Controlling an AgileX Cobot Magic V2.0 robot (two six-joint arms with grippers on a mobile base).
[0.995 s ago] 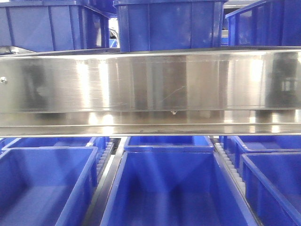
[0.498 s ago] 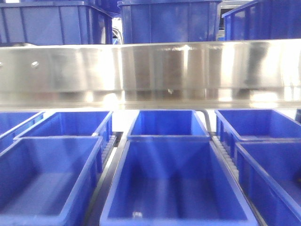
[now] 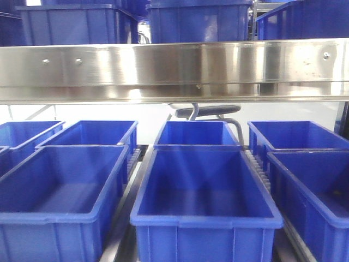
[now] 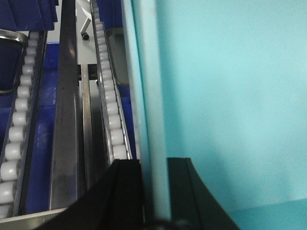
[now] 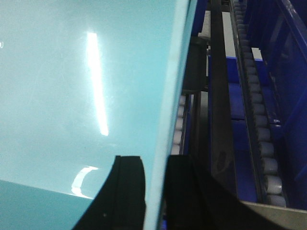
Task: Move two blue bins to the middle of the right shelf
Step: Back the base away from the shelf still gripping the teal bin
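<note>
A large blue bin sits front and centre in the front view, on the level under the steel shelf beam. Neither gripper appears in that view. In the left wrist view my left gripper is shut on the upright rim of a bin wall, which looks pale turquoise from this close. One black finger is outside the wall and the other is inside. In the right wrist view my right gripper is clamped the same way on the opposite bin wall.
More blue bins stand left, right and behind the centre one. Others sit on the shelf above. White roller tracks and dark steel rails run close beside both held walls.
The steel beam has moved up in the front view and looks smaller. The rows of bins have dropped back, and the centre bin's front wall now shows.
</note>
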